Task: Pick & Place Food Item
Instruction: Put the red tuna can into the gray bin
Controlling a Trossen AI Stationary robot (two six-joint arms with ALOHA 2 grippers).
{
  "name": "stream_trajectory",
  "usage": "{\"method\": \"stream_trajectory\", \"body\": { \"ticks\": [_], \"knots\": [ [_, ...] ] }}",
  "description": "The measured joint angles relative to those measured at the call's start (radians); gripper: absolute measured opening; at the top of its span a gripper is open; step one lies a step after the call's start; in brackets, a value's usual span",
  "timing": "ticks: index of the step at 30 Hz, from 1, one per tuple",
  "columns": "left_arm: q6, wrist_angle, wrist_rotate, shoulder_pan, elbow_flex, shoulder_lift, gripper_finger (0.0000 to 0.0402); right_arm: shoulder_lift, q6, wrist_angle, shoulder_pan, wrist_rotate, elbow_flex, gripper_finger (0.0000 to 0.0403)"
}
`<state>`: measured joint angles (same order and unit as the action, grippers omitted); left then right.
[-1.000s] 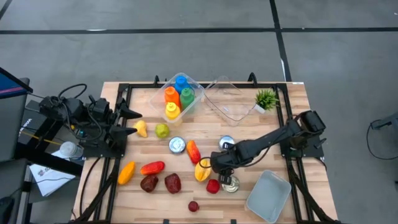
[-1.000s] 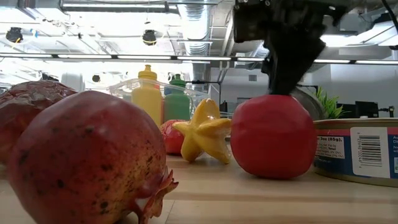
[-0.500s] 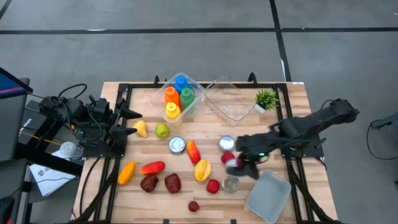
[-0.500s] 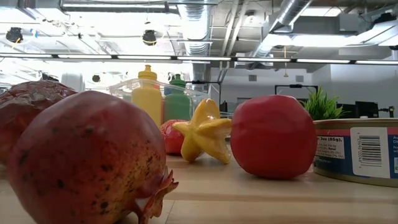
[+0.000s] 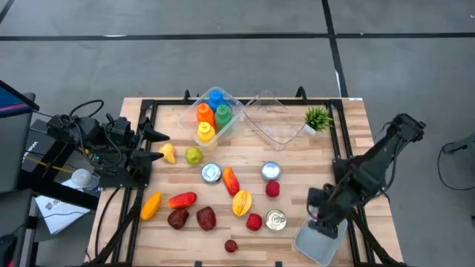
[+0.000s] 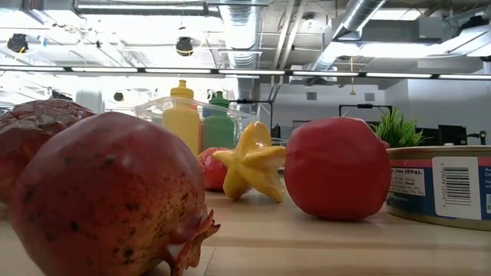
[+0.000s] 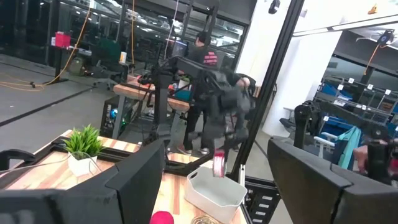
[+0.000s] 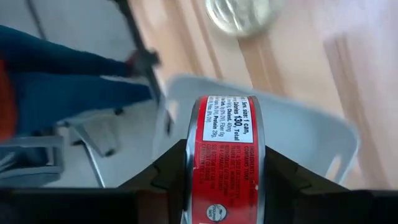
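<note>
My right gripper (image 5: 324, 219) is shut on a red-labelled can (image 8: 225, 155) and hangs over the pale grey bin (image 5: 318, 248) at the table's near right corner. The left wrist view shows that can (image 7: 219, 165) in the air above the bin (image 7: 208, 194). My left gripper (image 5: 156, 145) waits open at the table's left edge. Loose food lies mid-table: a red tomato (image 5: 254, 221), a yellow star fruit (image 5: 242, 202), two pomegranates (image 5: 193, 218) and a small red fruit (image 5: 272, 189). My right gripper pinches the can between its two fingers (image 8: 163, 173), one on each flat end, so the curved label side (image 8: 227, 124) faces the wrist camera. The fingers point down from above. The can is lifted clear and lies on its side in the hold, over the bin's hollow (image 8: 298, 134).
Three more cans stand on the table (image 5: 276, 220), (image 5: 271, 170), (image 5: 211, 172). A clear tub of sauce bottles (image 5: 214, 115), an empty clear tub (image 5: 271, 122) and a small plant (image 5: 318, 117) line the far side. A person (image 8: 62, 81) stands beyond the near right corner.
My right gripper has risen from beside the tomato and star fruit mid-table and swung toward the near right corner, carrying the can lifted clear to above the bin. It has left the low view. The small red fruit, earlier under the arm, now shows.
</note>
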<state>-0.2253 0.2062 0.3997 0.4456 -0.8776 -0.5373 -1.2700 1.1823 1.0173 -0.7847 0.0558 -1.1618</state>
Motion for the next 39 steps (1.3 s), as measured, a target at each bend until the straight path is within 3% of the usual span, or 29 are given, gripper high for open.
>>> {"method": "stream_trajectory", "body": {
  "ticks": [9, 14, 20, 32, 34, 39],
  "knots": [
    [0.003, 0.005, 0.000, 0.000, 0.000, 0.000, 0.0273, -0.006, 0.094, -0.437, -0.042, 0.075, 0.325, 0.0138],
    [0.000, 0.004, 0.000, 0.000, 0.000, 0.000, 0.0273, -0.006, 0.094, -0.583, -0.033, 0.090, 0.431, 0.0138],
    [0.000, 0.004, 0.023, 0.000, 0.000, 0.000, 0.0273, -0.005, 0.101, -0.809, -0.047, 0.194, 0.553, 0.0138],
    [0.000, 0.003, 0.029, 0.000, 0.000, 0.000, 0.0273, -0.005, 0.127, -0.853, -0.024, 0.258, 0.606, 0.0138],
    [0.000, 0.003, 0.028, 0.000, 0.000, 0.000, 0.0273, -0.005, 0.150, -0.846, -0.023, 0.258, 0.606, 0.0158],
    [0.000, 0.003, 0.028, 0.000, 0.000, 0.000, 0.0273, -0.004, 0.220, -0.788, -0.016, 0.276, 0.606, 0.0275]
  ]
}}
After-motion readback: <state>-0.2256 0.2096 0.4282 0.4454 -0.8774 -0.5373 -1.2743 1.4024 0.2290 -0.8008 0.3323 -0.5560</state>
